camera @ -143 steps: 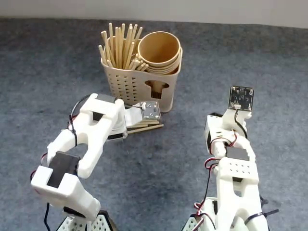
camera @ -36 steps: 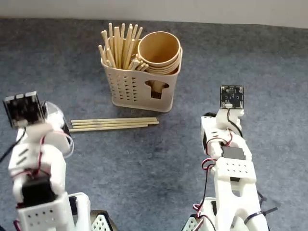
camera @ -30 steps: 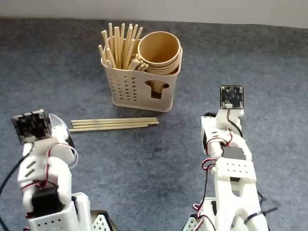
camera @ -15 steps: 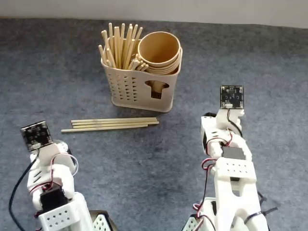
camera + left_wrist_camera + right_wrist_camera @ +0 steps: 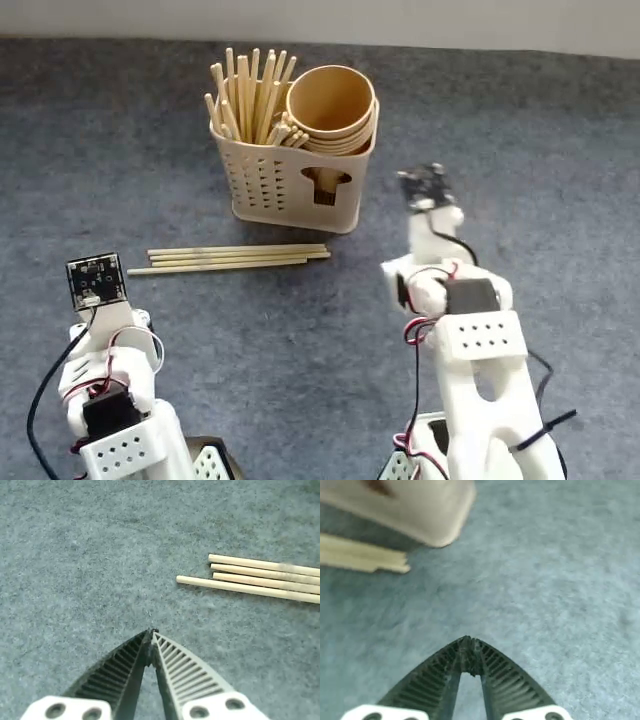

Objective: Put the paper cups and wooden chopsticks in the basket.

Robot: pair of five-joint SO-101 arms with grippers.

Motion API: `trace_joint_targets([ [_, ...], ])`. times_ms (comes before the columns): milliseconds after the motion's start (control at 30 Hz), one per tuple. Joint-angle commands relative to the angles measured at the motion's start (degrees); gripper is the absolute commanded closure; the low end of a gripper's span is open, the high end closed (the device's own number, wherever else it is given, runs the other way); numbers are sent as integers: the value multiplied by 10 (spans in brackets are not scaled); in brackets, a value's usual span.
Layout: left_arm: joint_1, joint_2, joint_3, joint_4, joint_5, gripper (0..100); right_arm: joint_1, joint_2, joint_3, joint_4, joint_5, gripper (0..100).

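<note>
Grey, carpet-like tabletop (image 5: 120, 130) seen from above, w/ a pale strip of room (image 5: 320, 15) along the far edge. A beige perforated basket (image 5: 265, 185) stands upright at 12 o'clock. Nested paper cups (image 5: 332, 100) fill its 3 o'clock side, and a sheaf of wooden chopsticks (image 5: 250, 95) stands on end in its 9 o'clock side.

A few loose chopsticks (image 5: 235, 258) lie flat on the carpet just off the basket's 6–7 o'clock corner. They lie parallel and touching, running approx. 9 to 3 o'clock, w/ the nearest one poking out further toward 9.

Left arm (image 5: 105, 370) sits at 7 o'clock, its wrist tipped over bare carpet. Its jaws are closed, tips meeting and holding nothing. In its wrist view the ends of the loose chopsticks (image 5: 265, 577) lie near the tips but apart from them.

Right arm (image 5: 470, 340) rises from 5 o'clock, w/ its wrist near the basket's 4 o'clock corner but not touching it. Its jaws are also pressed together and empty. In its wrist view they hang over carpet, w/ the basket's rounded bottom corner (image 5: 420, 510) and the stick ends (image 5: 365, 557) beyond, both blurred.
</note>
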Motion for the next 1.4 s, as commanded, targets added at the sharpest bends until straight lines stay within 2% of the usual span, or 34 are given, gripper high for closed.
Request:
trace_joint_targets([
  [0, -4, 0, 12, 2, -4, 979, -76, -7, -138, 135, 18, 992],
  [100, -4, 0, 12, 3, -4, 979, -127, 10, -216, 203, 20, 992],
  [267, -5, 0, 12, 3, -4, 979, -221, 142, -362, 311, 33, 992],
  [367, -5, 0, 12, 3, -4, 979, -266, 224, -439, 323, 34, 992],
  [500, -5, 0, 12, 3, -4, 979, -307, 329, -521, 322, 86, 988],
  [633, -5, 0, 12, 4, -4, 979, -336, 429, -596, 326, 106, 973],
  [833, -5, 0, 12, 4, -4, 979, -371, 553, -702, 321, 156, 833],
  [1100, -5, 0, 12, 5, -4, 979, -377, 713, -854, 322, 206, 824],
  [1367, -6, 0, 12, 5, -4, 979, -385, 808, -947, 323, 243, 814],
])
